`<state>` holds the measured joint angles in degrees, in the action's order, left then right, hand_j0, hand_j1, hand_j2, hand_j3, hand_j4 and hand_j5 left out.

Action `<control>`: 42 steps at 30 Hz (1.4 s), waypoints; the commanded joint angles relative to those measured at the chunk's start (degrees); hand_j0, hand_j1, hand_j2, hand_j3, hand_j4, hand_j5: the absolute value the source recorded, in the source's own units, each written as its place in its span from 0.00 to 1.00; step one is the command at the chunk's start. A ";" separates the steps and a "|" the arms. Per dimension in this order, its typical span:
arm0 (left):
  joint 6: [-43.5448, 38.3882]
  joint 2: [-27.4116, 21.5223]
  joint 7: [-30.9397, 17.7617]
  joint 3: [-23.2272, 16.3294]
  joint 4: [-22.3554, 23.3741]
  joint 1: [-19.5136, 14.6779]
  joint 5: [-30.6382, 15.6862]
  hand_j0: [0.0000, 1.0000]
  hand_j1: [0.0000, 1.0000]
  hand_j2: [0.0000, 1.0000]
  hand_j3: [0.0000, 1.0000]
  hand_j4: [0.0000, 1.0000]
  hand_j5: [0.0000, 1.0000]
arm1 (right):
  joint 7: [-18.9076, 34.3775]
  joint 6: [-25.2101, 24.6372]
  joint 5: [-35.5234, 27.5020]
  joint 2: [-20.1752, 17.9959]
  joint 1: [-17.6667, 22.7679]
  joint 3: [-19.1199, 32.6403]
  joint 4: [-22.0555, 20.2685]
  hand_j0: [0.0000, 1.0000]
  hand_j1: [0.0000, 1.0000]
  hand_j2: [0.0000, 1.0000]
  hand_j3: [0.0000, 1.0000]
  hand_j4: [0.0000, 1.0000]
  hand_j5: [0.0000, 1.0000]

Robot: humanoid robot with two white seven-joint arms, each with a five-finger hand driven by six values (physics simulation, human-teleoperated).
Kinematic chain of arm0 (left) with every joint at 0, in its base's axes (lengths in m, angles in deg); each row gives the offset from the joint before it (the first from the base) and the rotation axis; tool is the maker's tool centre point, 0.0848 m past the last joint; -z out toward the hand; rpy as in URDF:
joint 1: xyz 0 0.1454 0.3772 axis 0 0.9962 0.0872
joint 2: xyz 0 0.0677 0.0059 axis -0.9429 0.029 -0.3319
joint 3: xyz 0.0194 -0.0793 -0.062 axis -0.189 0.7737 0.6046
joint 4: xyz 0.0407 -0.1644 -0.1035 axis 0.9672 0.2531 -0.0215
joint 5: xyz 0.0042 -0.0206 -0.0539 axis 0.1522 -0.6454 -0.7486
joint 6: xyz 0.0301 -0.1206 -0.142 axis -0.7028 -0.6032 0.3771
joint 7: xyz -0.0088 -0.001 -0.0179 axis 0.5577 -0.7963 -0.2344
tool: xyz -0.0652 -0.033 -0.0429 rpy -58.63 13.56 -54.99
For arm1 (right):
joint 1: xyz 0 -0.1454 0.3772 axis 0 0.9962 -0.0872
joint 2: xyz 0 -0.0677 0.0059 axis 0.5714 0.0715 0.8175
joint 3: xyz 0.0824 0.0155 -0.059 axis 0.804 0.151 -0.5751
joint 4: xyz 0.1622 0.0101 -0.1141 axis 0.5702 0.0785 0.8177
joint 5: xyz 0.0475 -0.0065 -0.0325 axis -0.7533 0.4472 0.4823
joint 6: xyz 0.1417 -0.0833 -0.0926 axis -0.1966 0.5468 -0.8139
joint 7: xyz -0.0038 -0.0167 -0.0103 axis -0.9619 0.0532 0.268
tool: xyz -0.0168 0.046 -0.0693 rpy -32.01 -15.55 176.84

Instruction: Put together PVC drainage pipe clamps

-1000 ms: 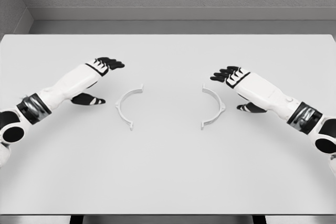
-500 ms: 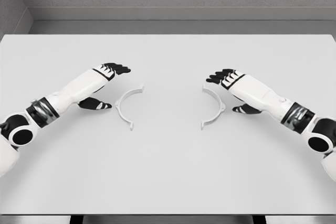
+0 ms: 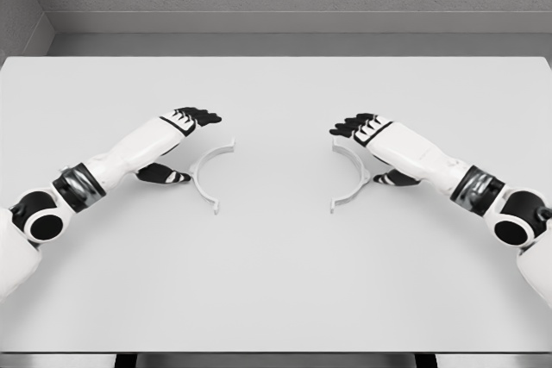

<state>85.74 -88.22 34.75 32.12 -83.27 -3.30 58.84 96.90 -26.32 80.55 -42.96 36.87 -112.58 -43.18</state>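
Movement since the earlier frames is inward: both arms have slid toward the middle of the frame, and each robot hand now sits closer to its clamp piece than half a second ago, while the two pieces lie where they lay before. The left robot hand (image 3: pixel 183 142), reaching in from the lower left, is spread wide and holds nothing; its dark fingers (image 3: pixel 202 115) point right above the upper tip of the left clamp half (image 3: pixel 207 176), and its thumb (image 3: pixel 164 176) lies low at the outer side of that arc, very near it, though contact cannot be told. The right robot hand (image 3: pixel 373 150), coming in from the lower right, mirrors this: relaxed and wide, empty, fingers (image 3: pixel 349 125) stretched left over the top end of the right clamp half (image 3: pixel 355 180), thumb (image 3: pixel 398 179) just beside the arc's outer bulge. Both white half-rings lie flat on the pale worktop (image 3: pixel 276 282) slightly above the centre of the frame, their open sides facing each other and well apart, one left of centre, the other right. The forearms slope down toward the frame's lower corners.
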 commanded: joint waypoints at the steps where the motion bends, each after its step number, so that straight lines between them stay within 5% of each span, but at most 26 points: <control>1: 0.00 0.71 0.09 0.06 0.11 0.00 -0.37 1.00 1.00 1.00 1.00 1.00 1.00 | -0.03 -0.04 -0.39 0.10 -0.09 -0.39 0.05 1.00 1.00 1.00 1.00 1.00 1.00; 42: 0.00 4.66 0.00 0.85 -0.15 1.23 0.24 1.00 1.00 1.00 1.00 1.00 1.00 | 2.87 -0.04 -0.39 4.85 -3.96 -4.00 1.11 1.00 1.00 1.00 1.00 1.00 1.00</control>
<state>85.74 -83.42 34.77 32.72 -83.66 -2.16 59.45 99.62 -26.31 80.57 -38.25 32.74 -116.42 -41.81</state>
